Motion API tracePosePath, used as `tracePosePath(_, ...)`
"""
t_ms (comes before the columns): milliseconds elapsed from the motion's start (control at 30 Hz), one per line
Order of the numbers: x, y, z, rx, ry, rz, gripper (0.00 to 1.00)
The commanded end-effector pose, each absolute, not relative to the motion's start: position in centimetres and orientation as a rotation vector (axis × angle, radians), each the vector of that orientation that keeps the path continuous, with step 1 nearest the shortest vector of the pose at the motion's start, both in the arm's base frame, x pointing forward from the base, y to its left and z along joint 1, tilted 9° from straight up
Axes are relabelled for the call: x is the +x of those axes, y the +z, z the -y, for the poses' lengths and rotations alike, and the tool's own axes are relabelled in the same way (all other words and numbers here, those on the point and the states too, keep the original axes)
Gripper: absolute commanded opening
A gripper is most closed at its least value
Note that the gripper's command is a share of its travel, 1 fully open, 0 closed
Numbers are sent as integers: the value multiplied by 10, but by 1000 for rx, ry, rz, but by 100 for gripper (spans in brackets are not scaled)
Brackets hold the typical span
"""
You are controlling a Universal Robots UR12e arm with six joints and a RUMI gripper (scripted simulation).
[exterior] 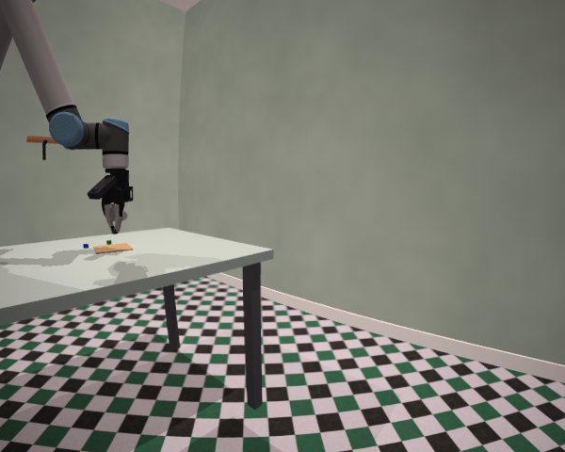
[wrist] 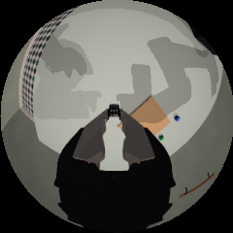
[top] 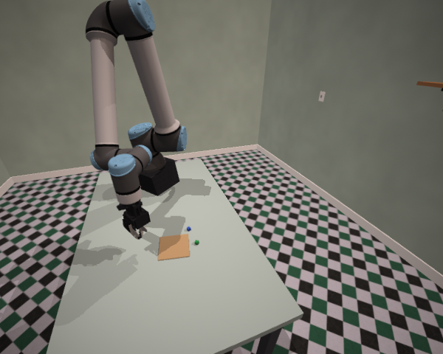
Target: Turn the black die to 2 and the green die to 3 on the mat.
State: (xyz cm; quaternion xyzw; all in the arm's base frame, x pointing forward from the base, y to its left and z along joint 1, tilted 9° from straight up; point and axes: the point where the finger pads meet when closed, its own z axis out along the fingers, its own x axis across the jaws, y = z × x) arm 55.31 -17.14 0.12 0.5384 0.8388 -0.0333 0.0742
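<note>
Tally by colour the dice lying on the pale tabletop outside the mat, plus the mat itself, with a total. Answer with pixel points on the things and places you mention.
Blue: 1, a small blue die point(top: 188, 228) point(exterior: 86, 246) point(wrist: 177, 118)
Green: 1, a small green die point(top: 196, 242) point(exterior: 108, 242) point(wrist: 161, 138)
Orange: 1, a flat four-sided orange mat point(top: 173, 247) point(exterior: 113, 249) point(wrist: 151, 114)
Total: 3

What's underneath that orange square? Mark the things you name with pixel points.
The orange mat point(top: 173, 247) point(exterior: 113, 249) point(wrist: 151, 116) lies on the pale table point(top: 214, 297) point(exterior: 200, 243) point(wrist: 112, 29). Whether anything is tucked beneath can't be seen: the mat covers that spot.
</note>
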Motion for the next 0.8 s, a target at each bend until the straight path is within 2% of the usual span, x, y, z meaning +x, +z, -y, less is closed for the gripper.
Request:
tracePosePath(0, 552, 20, 169, 1616, -100, -2518, 0)
tracePosePath(433, 552, 22, 169, 1619, -99, -2516, 0)
tracePosePath(767, 558, 14, 169, 1855, -77, -2341, 0)
